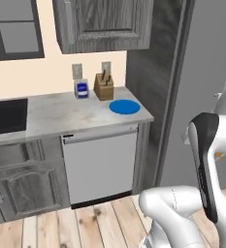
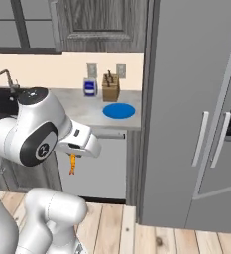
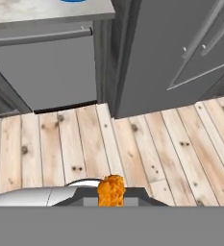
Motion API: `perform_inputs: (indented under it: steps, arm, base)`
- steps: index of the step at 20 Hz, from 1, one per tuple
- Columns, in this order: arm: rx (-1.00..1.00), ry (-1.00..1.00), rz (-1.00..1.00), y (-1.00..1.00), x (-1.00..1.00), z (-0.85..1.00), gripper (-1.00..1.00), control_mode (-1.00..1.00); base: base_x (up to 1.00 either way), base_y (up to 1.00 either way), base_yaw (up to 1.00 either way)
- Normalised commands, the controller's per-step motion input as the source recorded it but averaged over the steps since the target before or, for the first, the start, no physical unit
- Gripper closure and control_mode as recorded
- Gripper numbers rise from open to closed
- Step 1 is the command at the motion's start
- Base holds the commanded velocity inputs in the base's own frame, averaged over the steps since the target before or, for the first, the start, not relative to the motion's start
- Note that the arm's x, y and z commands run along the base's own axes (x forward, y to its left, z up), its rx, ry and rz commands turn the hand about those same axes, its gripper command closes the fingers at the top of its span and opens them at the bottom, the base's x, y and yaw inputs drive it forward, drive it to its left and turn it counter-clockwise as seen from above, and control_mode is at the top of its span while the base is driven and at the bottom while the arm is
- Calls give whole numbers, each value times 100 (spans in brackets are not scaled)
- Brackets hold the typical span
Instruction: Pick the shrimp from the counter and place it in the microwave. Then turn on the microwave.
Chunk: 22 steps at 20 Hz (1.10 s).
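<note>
Carrying the shrimp (image 2: pixel 73 164) in the gripper (image 2: pixel 73 158), jaws clenched on it, I see it hanging below the hand with its long axis vertical, off the counter (image 2: pixel 87 111) and above the wood floor (image 3: pixel 147 144). The microwave isn't anywhere I can pick out. At the far right edge of the right base view a dark inset shows in the fridge (image 2: pixel 196 99) door, so I judge the carry goes rightward.
</note>
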Motion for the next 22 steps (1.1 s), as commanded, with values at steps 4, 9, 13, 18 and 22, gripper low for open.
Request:
perform_inputs:
  steps: [4, 9, 13, 18, 22]
  arm:
    - [0, 0, 0, 0, 0, 0, 100, 100]
    - [0, 0, 0, 0, 0, 0, 100, 100]
    - [0, 0, 0, 0, 0, 0, 100, 100]
    - [0, 0, 0, 0, 0, 0, 100, 100]
    - [0, 0, 0, 0, 0, 0, 100, 100]
  base:
    - [-15, -57, 0]
    - [-13, -60, 3]
    - [-17, -59, 6]
    - [-16, -61, 6]
    - [-16, -62, 3]
